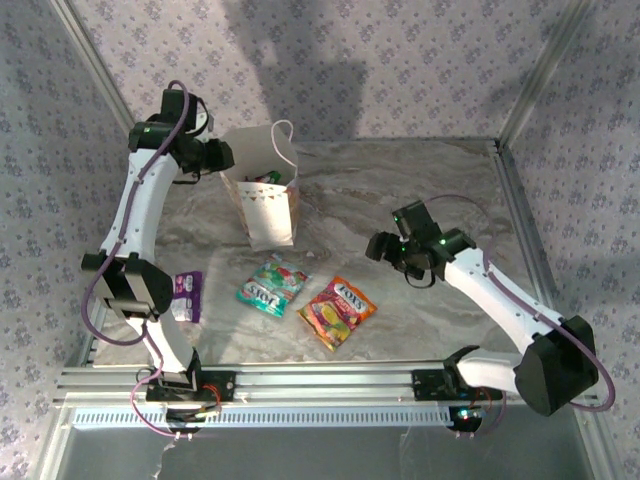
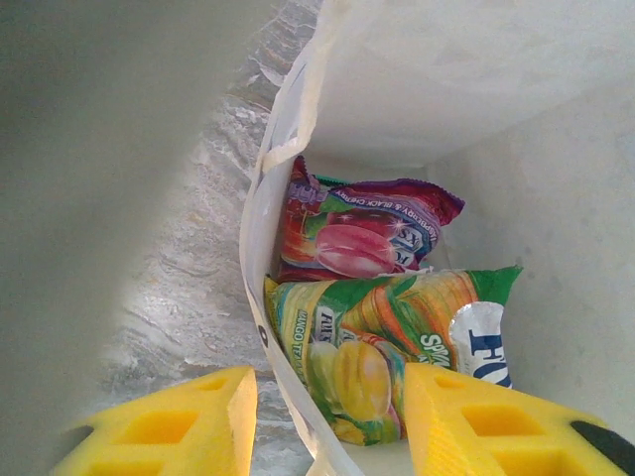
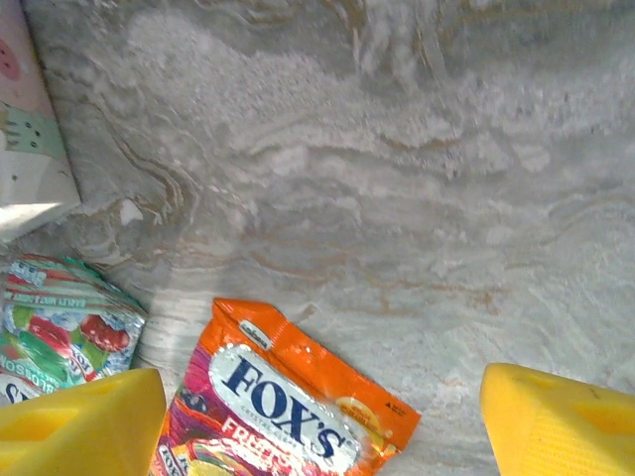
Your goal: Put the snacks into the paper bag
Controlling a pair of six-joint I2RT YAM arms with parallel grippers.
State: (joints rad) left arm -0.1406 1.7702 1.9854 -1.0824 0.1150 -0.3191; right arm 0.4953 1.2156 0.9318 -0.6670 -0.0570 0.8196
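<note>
Orange snack under spread right fingers — left fingers spread, astride paper bag wall.

A marbled grey-beige table top lies under the right gripper; a brighter streak of light crosses it close to that gripper; 3 walls in pale lilac flowered paper stand beyond the left gripper and out to either side of both; 2 metal posts rise at the far corners; a soft shadow falls on the wall beyond the left gripper; a metal rail runs along the table's edge on the near side of both grippers.
</note>
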